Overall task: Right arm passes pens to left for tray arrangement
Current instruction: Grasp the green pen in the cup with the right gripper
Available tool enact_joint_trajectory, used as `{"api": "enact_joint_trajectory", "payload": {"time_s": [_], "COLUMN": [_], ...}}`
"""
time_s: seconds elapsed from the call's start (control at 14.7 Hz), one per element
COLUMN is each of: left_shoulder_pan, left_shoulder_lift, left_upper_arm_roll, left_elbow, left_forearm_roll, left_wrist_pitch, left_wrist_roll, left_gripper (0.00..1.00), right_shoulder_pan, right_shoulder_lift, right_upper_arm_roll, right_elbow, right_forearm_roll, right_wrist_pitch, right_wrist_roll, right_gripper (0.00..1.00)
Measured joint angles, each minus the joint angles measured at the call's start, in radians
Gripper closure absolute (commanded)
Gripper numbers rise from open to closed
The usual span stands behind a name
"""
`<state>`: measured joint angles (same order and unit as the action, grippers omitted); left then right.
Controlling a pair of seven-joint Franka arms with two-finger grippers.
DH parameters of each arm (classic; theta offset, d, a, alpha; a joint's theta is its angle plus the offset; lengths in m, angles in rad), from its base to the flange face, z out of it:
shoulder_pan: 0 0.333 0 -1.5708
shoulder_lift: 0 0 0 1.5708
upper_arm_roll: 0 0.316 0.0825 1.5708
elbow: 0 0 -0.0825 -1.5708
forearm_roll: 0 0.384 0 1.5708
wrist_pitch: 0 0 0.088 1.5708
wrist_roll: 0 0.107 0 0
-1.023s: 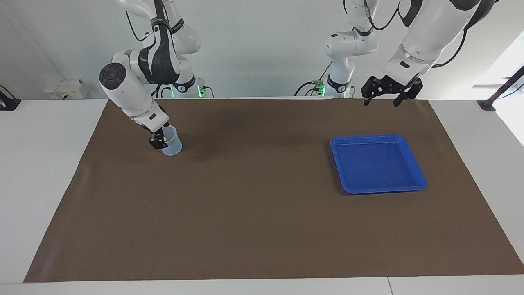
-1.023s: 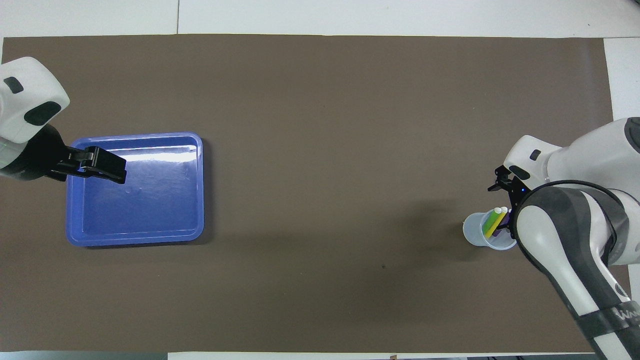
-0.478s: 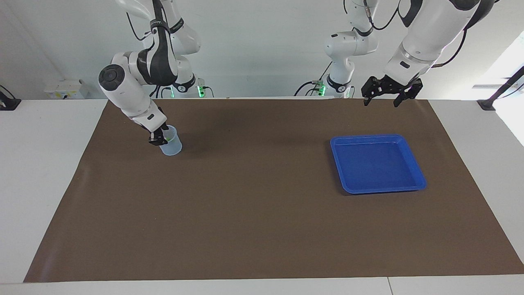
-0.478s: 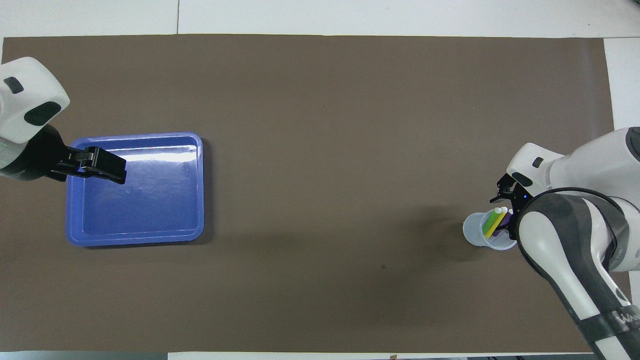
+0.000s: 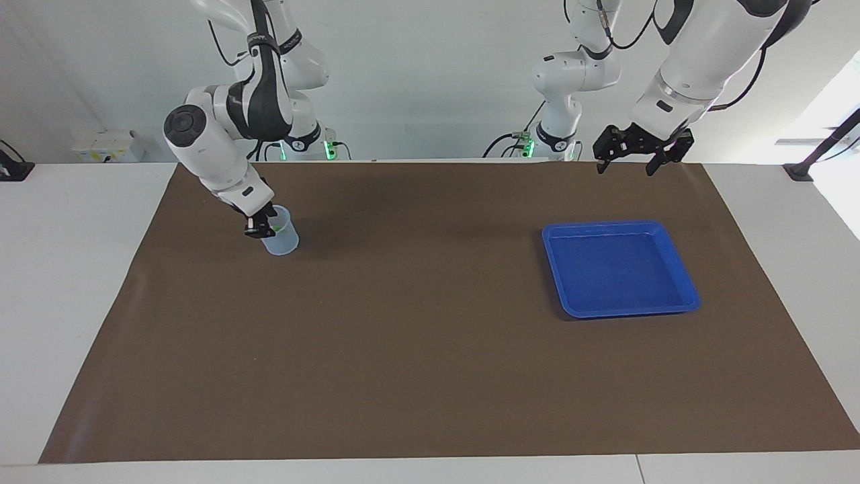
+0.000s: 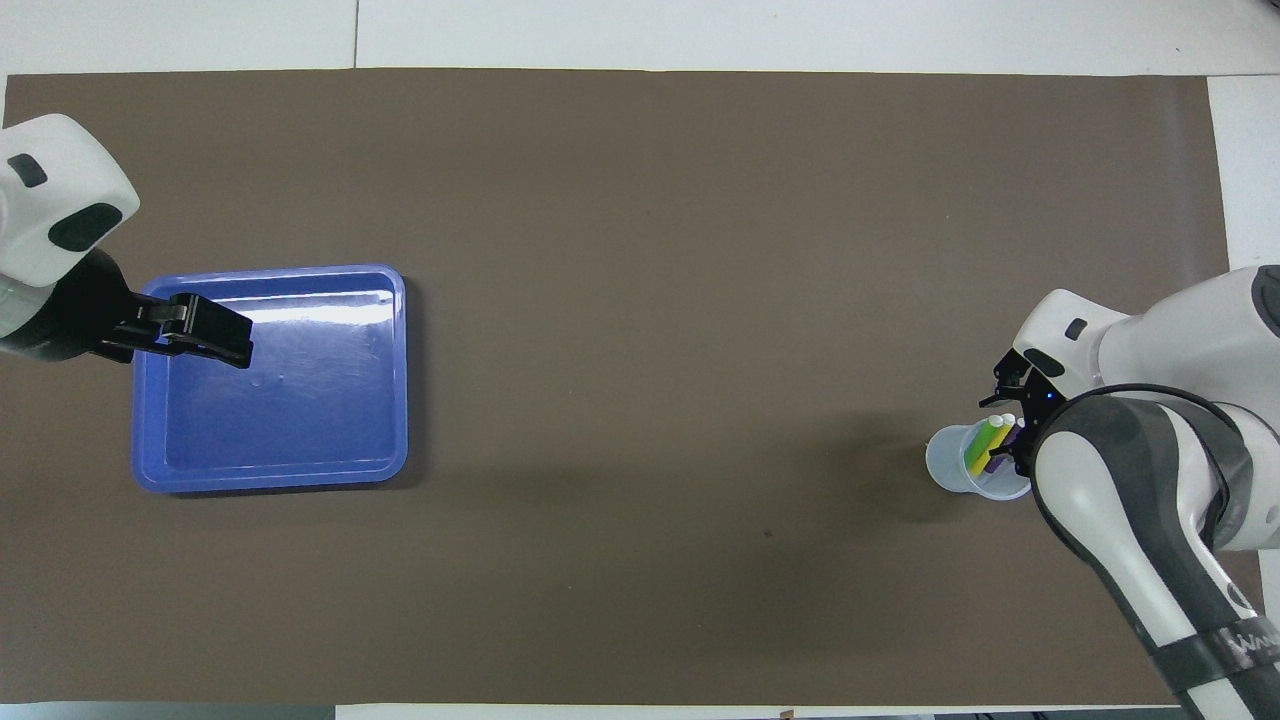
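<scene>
The three pens stand tilted in a small clear cup (image 6: 955, 465) toward the right arm's end of the table: green (image 6: 991, 436), yellow (image 6: 977, 457) and purple (image 6: 1008, 441), pale tips up. My right gripper (image 6: 1012, 418) with its blue light is at the cup's rim, right by the pens' tips; in the facing view it (image 5: 259, 227) is beside the cup's top. The blue tray (image 5: 628, 224) lies empty toward the left arm's end. My left gripper (image 5: 641, 153) is open and empty, raised and waiting; from overhead it (image 6: 205, 332) covers the tray's rim (image 6: 300, 270).
A brown mat (image 5: 416, 336) covers most of the white table. Nothing else lies on it between the cup and the tray.
My right gripper has shifted a little at the cup, closer onto the pens' tips. The left arm, the cup and the tray have not moved.
</scene>
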<state>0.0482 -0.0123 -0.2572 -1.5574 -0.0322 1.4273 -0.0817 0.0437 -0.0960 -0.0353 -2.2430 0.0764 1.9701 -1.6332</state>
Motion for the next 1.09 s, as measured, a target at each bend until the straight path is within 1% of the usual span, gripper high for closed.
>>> {"api": "enact_joint_trajectory", "payload": {"time_s": [0.14, 0.34, 0.55, 0.61, 0.75, 1.09], "left_shoulder_pan": [0.0, 0.0, 0.0, 0.0, 0.0, -0.003], "left_shoulder_lift": [0.0, 0.0, 0.0, 0.0, 0.0, -0.01], "left_upper_arm_roll": [0.0, 0.0, 0.0, 0.0, 0.0, -0.003], "left_elbow": [0.0, 0.0, -0.001, -0.001, -0.002, -0.022], "left_forearm_roll": [0.0, 0.0, 0.0, 0.0, 0.0, 0.0], "left_wrist_pitch": [0.0, 0.0, 0.0, 0.0, 0.0, -0.006], "left_wrist_roll": [0.0, 0.0, 0.0, 0.0, 0.0, 0.0], "left_gripper": [0.0, 0.0, 0.0, 0.0, 0.0, 0.0], "right_shoulder_pan": [0.0, 0.0, 0.0, 0.0, 0.0, -0.001], "right_shoulder_lift": [-0.001, -0.001, -0.001, -0.001, -0.002, -0.017], "right_upper_arm_roll": [0.0, 0.0, 0.0, 0.0, 0.0, 0.0], "right_elbow": [-0.004, -0.007, -0.009, -0.009, -0.009, -0.006], "right_forearm_roll": [0.0, 0.0, 0.0, 0.0, 0.0, 0.0], "right_wrist_pitch": [0.001, 0.003, 0.004, 0.004, 0.004, 0.003], "right_wrist_roll": [0.0, 0.0, 0.0, 0.0, 0.0, 0.0], "right_gripper": [0.53, 0.59, 0.68, 0.76, 0.87, 0.95]}}
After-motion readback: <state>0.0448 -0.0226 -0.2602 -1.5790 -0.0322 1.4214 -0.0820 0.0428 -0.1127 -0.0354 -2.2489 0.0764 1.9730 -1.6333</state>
